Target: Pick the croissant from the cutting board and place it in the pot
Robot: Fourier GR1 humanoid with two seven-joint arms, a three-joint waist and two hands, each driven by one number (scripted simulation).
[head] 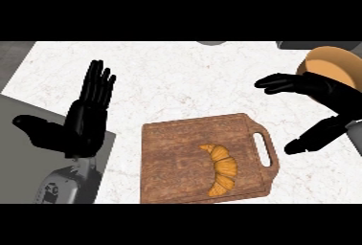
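Croissant [220, 168] lies flat on the board [173, 162]. It is nearer the robot than the right hand [318, 88], off to that hand's left, and apart from it. Nothing touches it.

Right hand: wide open, fingers straight and pointing left, thumb spread low. It holds nothing and hovers past the board's handle end. The pot [329, 64] sits just beyond this hand at the far right, with the hand partly covering its rim. The inside that shows looks bare.

Progress, my reading: nothing is done yet. The pick has not been made, and lift, carry and release are all left. The hand sits closer to the pot than to the croissant, so it must first come back and leftward over the board.

Left hand [86, 119]: open, fingers up, resting well to the left of the board and taking no part.

Surroundings: pale counter [176, 86] lies between the hands. Grey items at the far edge are cut off and cannot be identified. Nothing blocks the way from board to pot. The raised pot rim is the one thing to get over.
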